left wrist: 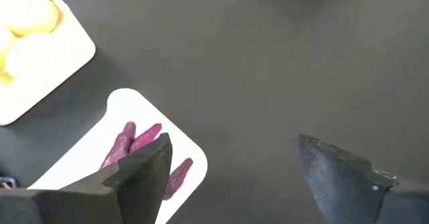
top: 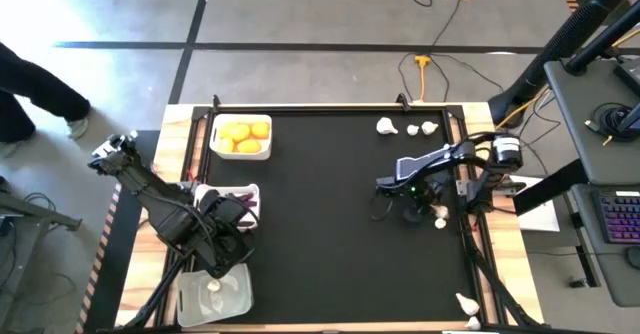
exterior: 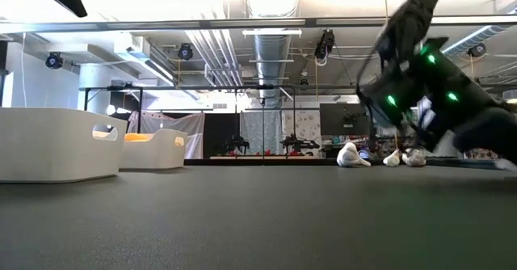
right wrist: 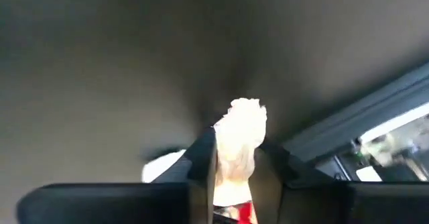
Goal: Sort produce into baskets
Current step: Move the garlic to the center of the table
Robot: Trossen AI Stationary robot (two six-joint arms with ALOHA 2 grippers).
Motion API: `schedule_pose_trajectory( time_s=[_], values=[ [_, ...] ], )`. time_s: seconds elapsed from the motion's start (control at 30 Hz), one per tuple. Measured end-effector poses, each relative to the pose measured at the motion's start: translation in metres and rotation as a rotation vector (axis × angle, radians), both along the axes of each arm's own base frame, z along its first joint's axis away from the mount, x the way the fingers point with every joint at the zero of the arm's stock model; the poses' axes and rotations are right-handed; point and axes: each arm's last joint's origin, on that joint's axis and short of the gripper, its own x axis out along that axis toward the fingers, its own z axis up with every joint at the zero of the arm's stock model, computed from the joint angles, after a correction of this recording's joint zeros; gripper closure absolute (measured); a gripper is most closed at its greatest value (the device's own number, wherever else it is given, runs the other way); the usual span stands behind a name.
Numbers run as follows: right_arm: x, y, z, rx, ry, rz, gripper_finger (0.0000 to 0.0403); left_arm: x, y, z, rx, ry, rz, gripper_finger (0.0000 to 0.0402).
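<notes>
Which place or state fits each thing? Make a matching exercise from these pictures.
Things:
1. round yellow-orange fruits
2. dark purple elongated pieces
3. right gripper
4. left gripper

Places or states:
A. open above the black mat
B. in the white tray at the table's far left corner
C. shut on a white garlic-like bulb
D. in the white tray under the left arm

Pairs: 1-B, 2-D, 3-C, 4-A

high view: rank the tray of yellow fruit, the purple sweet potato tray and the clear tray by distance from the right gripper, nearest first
From the right gripper, jaws shut on a garlic bulb:
1. Tray of yellow fruit, far left of the mat.
2. Purple sweet potato tray, left side, under the left arm; almost level with 1, too close to call.
3. Clear tray, near left corner.
</notes>
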Motion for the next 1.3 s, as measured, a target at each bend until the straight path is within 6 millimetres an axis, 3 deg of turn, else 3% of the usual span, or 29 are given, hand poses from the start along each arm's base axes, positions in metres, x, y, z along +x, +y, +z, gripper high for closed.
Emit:
schedule_pose_trajectory(
  time_s=[0.17,0.47,0.6,0.87,1.0,1.13,1.3],
  values=[
    [0.032,-0.001,0.032,-0.133,-0.194,0.022,0.0363,-0.002,0.003,-0.001,0.017,-0.015,0.007,0.0100],
    [0.119,0.012,0.076,-0.249,-0.835,0.045,0.0360,-0.019,0.004,-0.006,0.013,-0.016,-0.010,0.0100],
    [0.151,0.019,0.077,-0.279,-0.929,0.056,0.0360,-0.027,0.003,-0.013,-0.030,-0.054,-0.024,0.0100],
    [0.209,0.046,0.056,-0.203,-0.947,0.162,0.0358,-0.036,0.005,-0.024,-0.090,-0.109,-0.051,0.0100],
    [0.225,0.056,0.051,-0.188,-0.948,0.167,0.0341,-0.038,0.006,-0.024,-0.097,-0.110,-0.057,0.0100],
    [0.227,0.056,0.052,-0.193,-0.910,0.121,0.0297,-0.039,0.007,-0.024,-0.085,-0.097,-0.061,0.0100],
    [0.218,0.049,0.073,-0.202,-0.899,0.093,0.0221,-0.041,0.011,-0.025,-0.063,-0.096,-0.056,0.0100]
  ],
)
